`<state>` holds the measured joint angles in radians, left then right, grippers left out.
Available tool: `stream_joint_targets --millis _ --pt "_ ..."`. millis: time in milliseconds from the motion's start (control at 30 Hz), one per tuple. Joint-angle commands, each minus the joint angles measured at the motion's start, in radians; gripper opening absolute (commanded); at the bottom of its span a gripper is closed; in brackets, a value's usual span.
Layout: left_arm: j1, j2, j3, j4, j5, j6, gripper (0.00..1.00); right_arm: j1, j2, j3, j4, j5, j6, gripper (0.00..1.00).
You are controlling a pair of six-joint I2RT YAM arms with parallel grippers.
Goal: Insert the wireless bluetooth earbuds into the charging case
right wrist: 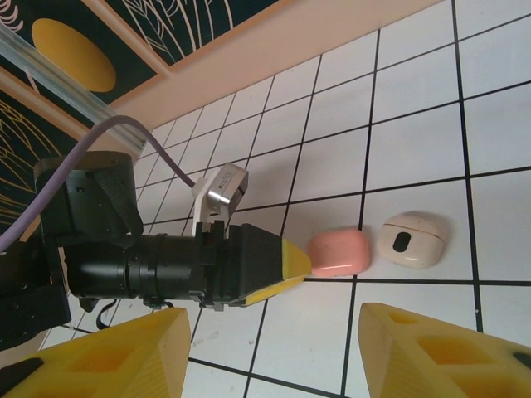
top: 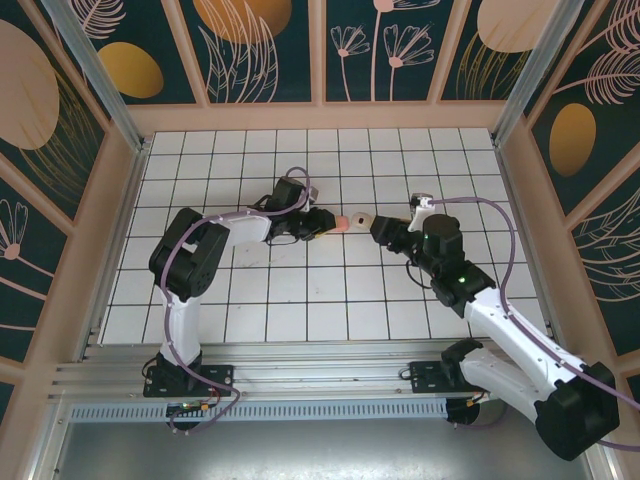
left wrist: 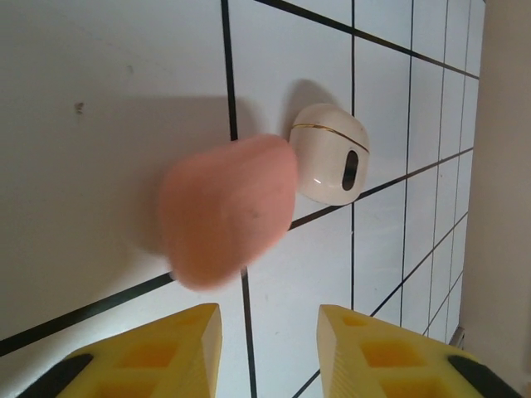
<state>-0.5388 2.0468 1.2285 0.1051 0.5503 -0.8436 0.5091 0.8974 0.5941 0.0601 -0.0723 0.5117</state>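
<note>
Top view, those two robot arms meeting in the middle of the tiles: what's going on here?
Both arms reach to the middle of the tiled table, where a salmon-pink block and a cream case, apparently shut, lie side by side. The left gripper is open, its yellow fingers pointed at the block from close by. The right gripper hovers open near the case. Neither holds anything yet.

1. The rounded block (top: 344, 222) and the charging case (top: 361, 217) lie side by side on the worktop (top: 250, 300), near its middle.
2. The block is on the left, the case just beside it on the right.
3. The left tool (top: 327, 226) lies left of the block, its tip just beside it.
4. The right tool (top: 377, 227) lies right of the case, near it.
</note>
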Motion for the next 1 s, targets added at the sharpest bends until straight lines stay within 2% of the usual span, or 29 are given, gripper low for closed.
stream_joint_targets --millis 0,200,333,367,400,500,567,600,733,833,967 --pt "-0.001 0.023 0.049 -0.069 -0.039 0.016 0.39 -0.010 -0.009 -0.011 0.002 0.004 0.004 0.56" --pt "0.005 -0.025 0.075 -0.161 -0.121 0.083 0.45 -0.015 -0.015 -0.023 0.009 0.024 -0.002 0.56" --pt "0.048 -0.127 0.033 -0.199 -0.204 0.131 0.52 -0.030 -0.007 -0.062 0.056 0.048 -0.003 0.62" --pt "0.070 -0.170 0.010 -0.198 -0.225 0.137 0.52 -0.035 -0.001 -0.075 0.073 0.062 0.003 0.72" --pt "0.091 -0.206 -0.017 -0.190 -0.243 0.141 0.53 -0.041 0.006 -0.084 0.087 0.075 0.015 0.98" --pt "0.167 -0.398 -0.119 -0.148 -0.342 0.155 0.59 -0.077 0.039 -0.094 0.110 0.082 0.045 0.99" --pt "0.209 -0.524 -0.174 -0.124 -0.435 0.185 0.70 -0.092 0.058 -0.094 0.141 0.100 0.005 0.99" --pt "0.226 -0.581 -0.195 -0.119 -0.497 0.211 0.97 -0.100 0.064 -0.095 0.159 0.143 -0.020 0.99" --pt "0.266 -0.780 -0.286 -0.084 -0.783 0.318 0.99 -0.151 0.085 -0.117 0.269 0.286 -0.135 0.99" --pt "0.305 -0.896 -0.424 0.063 -0.918 0.327 0.99 -0.246 0.133 -0.129 0.334 0.272 -0.197 0.99" --pt "0.318 -0.958 -0.582 0.242 -1.075 0.400 0.99 -0.357 0.222 -0.149 0.397 0.258 -0.252 0.99"
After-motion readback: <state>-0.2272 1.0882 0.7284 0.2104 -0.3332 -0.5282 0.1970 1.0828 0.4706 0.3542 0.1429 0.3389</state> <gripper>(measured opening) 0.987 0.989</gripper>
